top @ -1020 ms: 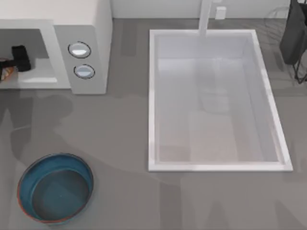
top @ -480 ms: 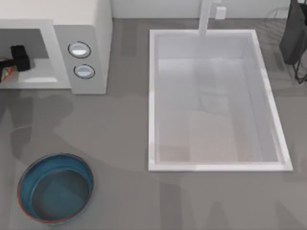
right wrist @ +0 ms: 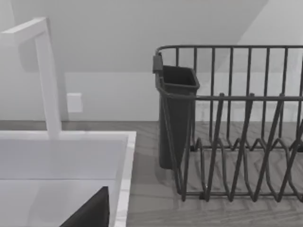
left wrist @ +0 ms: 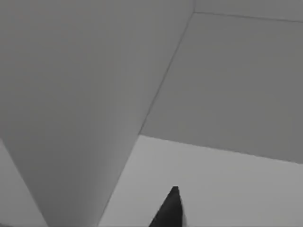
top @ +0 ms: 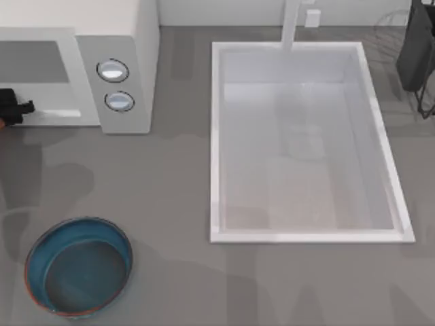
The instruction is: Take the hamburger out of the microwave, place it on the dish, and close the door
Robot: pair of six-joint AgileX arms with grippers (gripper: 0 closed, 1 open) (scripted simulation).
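Observation:
The light-grey microwave (top: 122,41) stands at the table's far left, its cavity (top: 41,64) open to the front. My left gripper (top: 13,109) is at the cavity's front lip, at the top view's left border. It is shut on the hamburger (top: 2,124), of which a brownish sliver shows at that border. In the left wrist view one dark fingertip (left wrist: 171,208) points at plain grey microwave walls (left wrist: 71,94). The dark-blue dish (top: 78,266) sits near the front left, well in front of the gripper. The door is out of view.
A white sink basin (top: 309,234) takes up the middle and right, with a white faucet (top: 292,24) behind it. A dark wire dish rack (right wrist: 236,123) with a caddy stands at the far right. My right gripper (right wrist: 90,215) stays parked out of the top view, facing the sink's far corner.
My left gripper has drawn back out of the microwave cavity toward the front and left, and the hamburger has gone with it. The dish has not moved.

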